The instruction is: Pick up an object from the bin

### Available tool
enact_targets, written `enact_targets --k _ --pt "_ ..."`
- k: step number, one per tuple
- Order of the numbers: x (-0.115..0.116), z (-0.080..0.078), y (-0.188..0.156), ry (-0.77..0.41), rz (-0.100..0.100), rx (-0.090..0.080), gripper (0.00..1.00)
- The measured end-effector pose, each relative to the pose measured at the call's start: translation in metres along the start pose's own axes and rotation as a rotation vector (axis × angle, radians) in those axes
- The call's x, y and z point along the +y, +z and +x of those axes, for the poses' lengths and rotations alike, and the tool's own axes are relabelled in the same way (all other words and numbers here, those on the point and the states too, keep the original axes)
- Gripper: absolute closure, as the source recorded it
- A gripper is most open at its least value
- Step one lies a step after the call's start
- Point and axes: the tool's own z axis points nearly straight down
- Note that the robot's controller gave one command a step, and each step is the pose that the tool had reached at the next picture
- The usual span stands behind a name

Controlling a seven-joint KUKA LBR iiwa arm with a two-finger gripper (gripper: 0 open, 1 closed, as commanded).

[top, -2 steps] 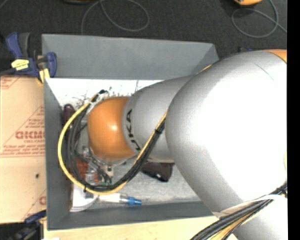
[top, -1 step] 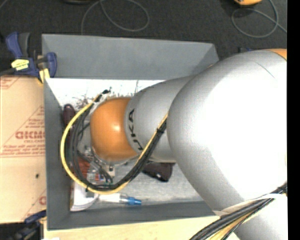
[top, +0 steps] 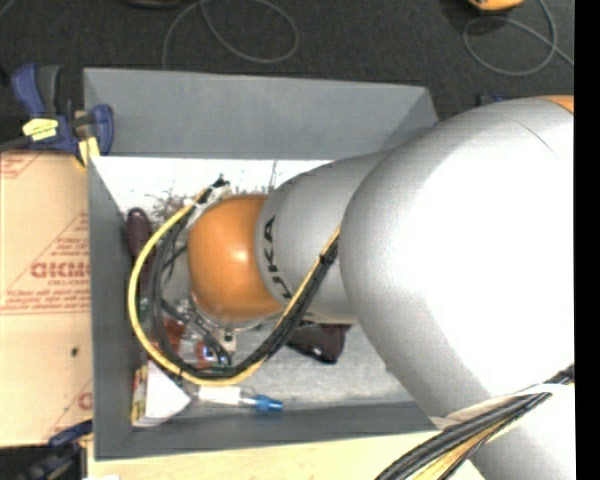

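Scanning the left wall: a dark reddish-brown thing [top: 132, 233] lies close to the left side of the bin [top: 108, 298], just outside my cable loop.
Lower left corner: a white crumpled packet [top: 163, 396] rests by the front wall. Just right of it, a white pen-like tube with a blue cap [top: 242, 400] lies flat on the floor.
Cables: my yellow and black cables [top: 140, 278] curve round the wrist and across the small things below it.
Under my wrist: a small heap of mixed colourful bits [top: 195, 348], partly covered.
Wrist: my orange cover [top: 225, 258] sits low inside the bin, over the left-middle, above that heap.
Jaws: tucked beneath the cover; I cannot tell whether they are open, closed or round anything.
Right of the wrist: a dark maroon thing [top: 318, 343] pokes out from under my arm [top: 440, 268].
Task's thing: not settled by sight; I judge it is one of the bits in the heap.
Done: I am placed over the heap.
Left: as I judge it, a grip to be made sure of, then the lift clear of the rim; nothing shows raised yet.
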Motion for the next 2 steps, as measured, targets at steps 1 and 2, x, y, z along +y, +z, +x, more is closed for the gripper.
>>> enact_targets --k 1,2 --pt "0.0076 0.0076 0.0037 0.033 -0.002 0.008 1.0" --pt "0.0076 0.0075 0.0037 0.033 -0.002 0.008 1.0"
